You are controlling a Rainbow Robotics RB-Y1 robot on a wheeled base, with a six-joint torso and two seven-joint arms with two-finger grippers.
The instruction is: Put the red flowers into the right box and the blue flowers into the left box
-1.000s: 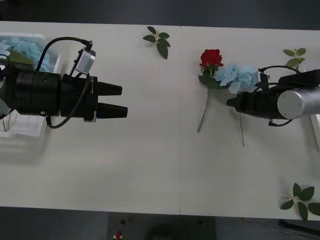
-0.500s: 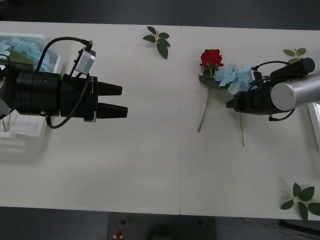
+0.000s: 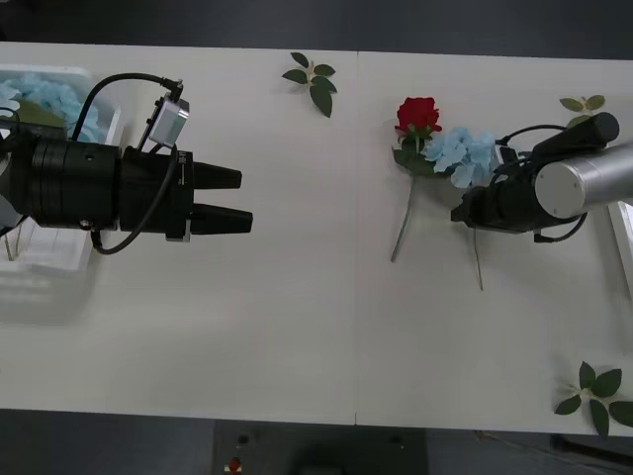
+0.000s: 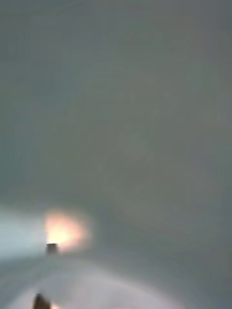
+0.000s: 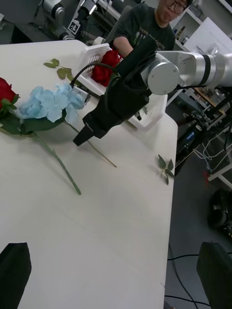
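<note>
Your white table [image 3: 297, 327] runs the full width, and at its far left sits the left box [image 3: 40, 259], the ribbed white tray, with blue blooms already lying in its far end. Your left gripper [image 3: 233, 199] hangs above the table just right of that box, fingers pointing right and spread wide apart, gripping nothing. Over on the right, your right gripper [image 3: 461, 212] is low at the table, its tip right at the thin stem of the blue flower [image 3: 465, 153]; you can see it from the left wrist too, dark fingers [image 5: 83, 137] tapering to a point over that stem, but whether they have closed on it cannot be told. That blue flower's head lies touching the single red rose [image 3: 417, 115] just to its left, whose stem slants toward the near side. The right box [image 5: 99, 55] rests at the right end of the table with red roses inside it. Loose leaf sprigs [image 3: 313, 79] dot the far and near-right parts.
</note>
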